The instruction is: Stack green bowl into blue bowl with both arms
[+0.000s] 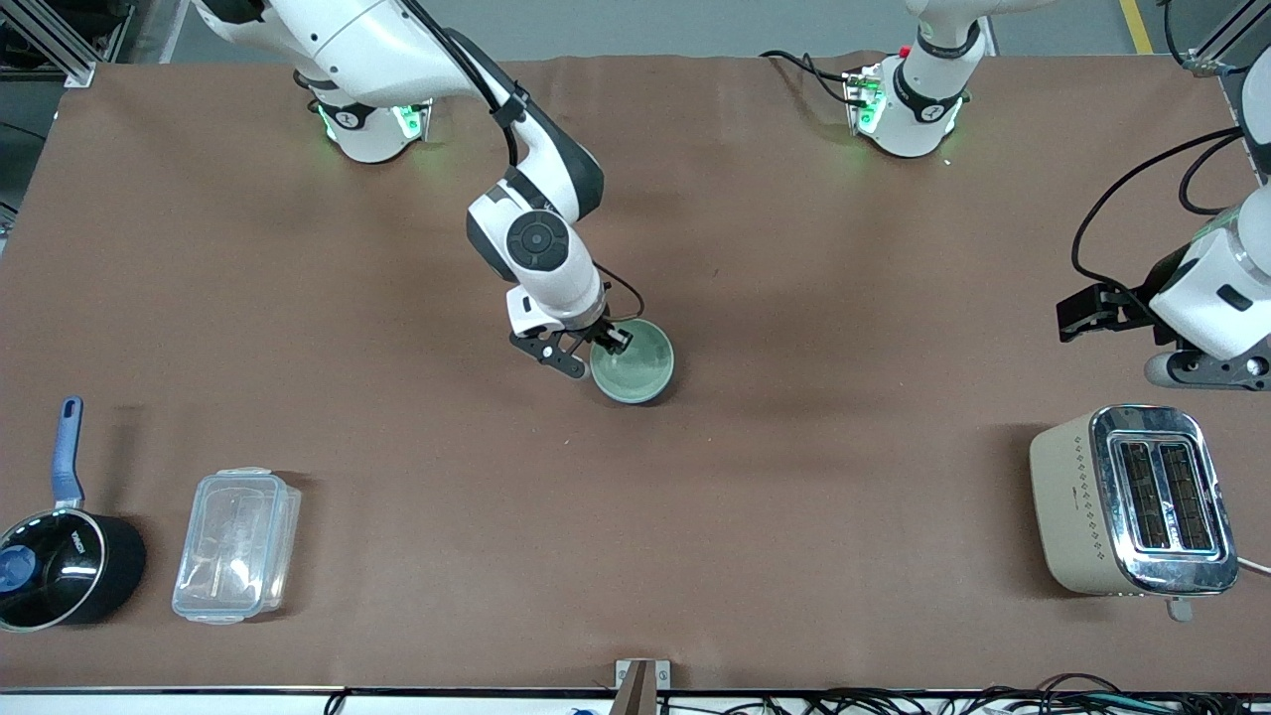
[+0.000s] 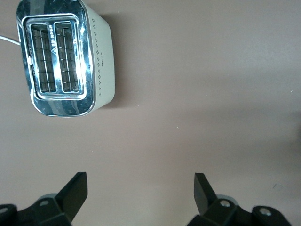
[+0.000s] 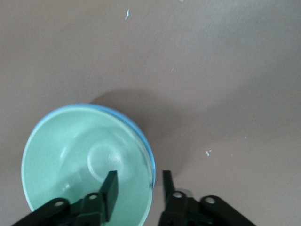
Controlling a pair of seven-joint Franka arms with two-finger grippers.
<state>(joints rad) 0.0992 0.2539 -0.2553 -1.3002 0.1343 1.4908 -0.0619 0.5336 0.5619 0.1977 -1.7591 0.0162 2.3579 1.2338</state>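
Note:
The green bowl (image 1: 634, 359) sits nested inside the blue bowl (image 1: 635, 398) near the middle of the table. In the right wrist view the green bowl (image 3: 80, 155) fills the blue bowl (image 3: 136, 126), which shows only as a thin rim around it. My right gripper (image 1: 593, 351) is low at the bowls' rim on the side toward the right arm's end. It is open (image 3: 139, 188), one finger inside the green bowl and one outside the rim, with small gaps to the rim. My left gripper (image 1: 1206, 371) waits open (image 2: 141, 188) and empty above the table at the left arm's end.
A beige and chrome toaster (image 1: 1132, 501) stands at the left arm's end, nearer the front camera; it also shows in the left wrist view (image 2: 66, 59). A black saucepan with a blue handle (image 1: 65, 566) and a clear plastic container (image 1: 236, 544) stand at the right arm's end.

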